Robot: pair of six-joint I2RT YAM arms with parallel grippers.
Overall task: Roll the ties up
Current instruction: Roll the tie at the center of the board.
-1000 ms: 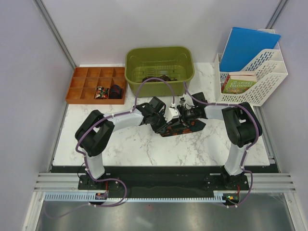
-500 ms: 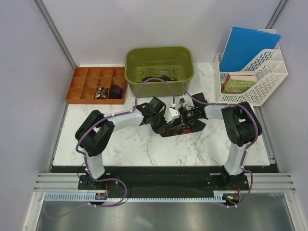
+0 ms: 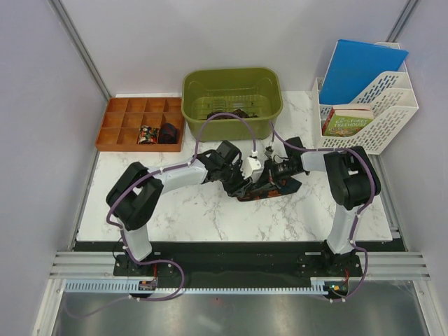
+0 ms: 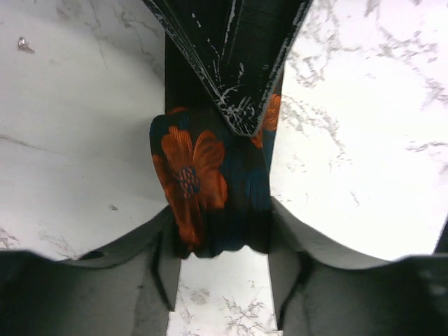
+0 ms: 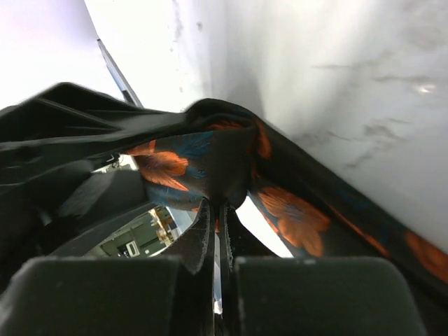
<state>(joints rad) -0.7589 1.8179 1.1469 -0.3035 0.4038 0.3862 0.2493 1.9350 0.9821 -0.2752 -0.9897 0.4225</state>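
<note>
Between the left fingers (image 4: pixel 140 280), the tie (image 4: pixel 196 175) runs out of view.

Book (image 3: pixel 348 122) title too small to read

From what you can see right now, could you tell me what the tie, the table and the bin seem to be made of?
Tie: soft woven cloth, maybe silk or polyester; it folds and bunches, orange flowers on dark ground.
Table: smooth white marble or a marble-look laminate; grey veins, can't tell which.
Bin: moulded olive plastic, matte; rounded corners and rolled rim.
</note>
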